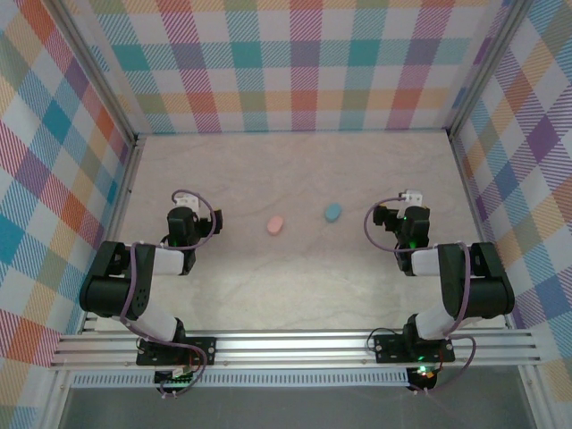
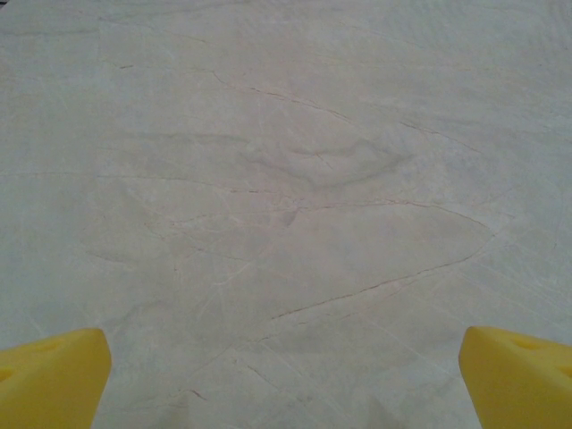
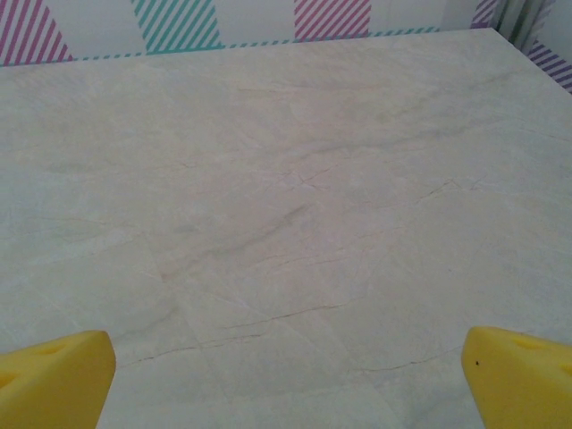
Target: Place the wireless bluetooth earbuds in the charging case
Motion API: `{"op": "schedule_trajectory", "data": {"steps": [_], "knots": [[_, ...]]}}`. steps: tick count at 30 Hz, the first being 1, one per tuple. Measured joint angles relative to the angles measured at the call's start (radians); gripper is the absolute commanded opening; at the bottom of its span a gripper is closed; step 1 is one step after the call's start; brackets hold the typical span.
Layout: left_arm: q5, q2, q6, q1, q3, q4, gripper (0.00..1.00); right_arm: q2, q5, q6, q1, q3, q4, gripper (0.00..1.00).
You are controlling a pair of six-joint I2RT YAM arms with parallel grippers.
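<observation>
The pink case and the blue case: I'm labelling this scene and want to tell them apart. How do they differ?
Colour: the pink case is pale pink, the blue case light blue. Place: the pink case lies to the left and slightly nearer the arms; the blue case lies right and farther back. Both are small ovals, lying apart on the table.

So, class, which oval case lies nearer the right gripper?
The light blue case: it lies right of the pink case, on the right gripper's side.
</observation>
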State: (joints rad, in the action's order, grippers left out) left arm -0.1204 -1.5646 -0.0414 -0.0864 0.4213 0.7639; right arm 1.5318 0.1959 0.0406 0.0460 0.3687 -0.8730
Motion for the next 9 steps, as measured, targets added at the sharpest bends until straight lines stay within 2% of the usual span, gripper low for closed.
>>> {"op": "schedule_trajectory", "data": {"steps": [9], "knots": [[0.000,0.000,0.000,0.000,0.000,0.000,1.00,0.000,-0.008,0.000,0.000,0.000,0.007,1.00]]}}
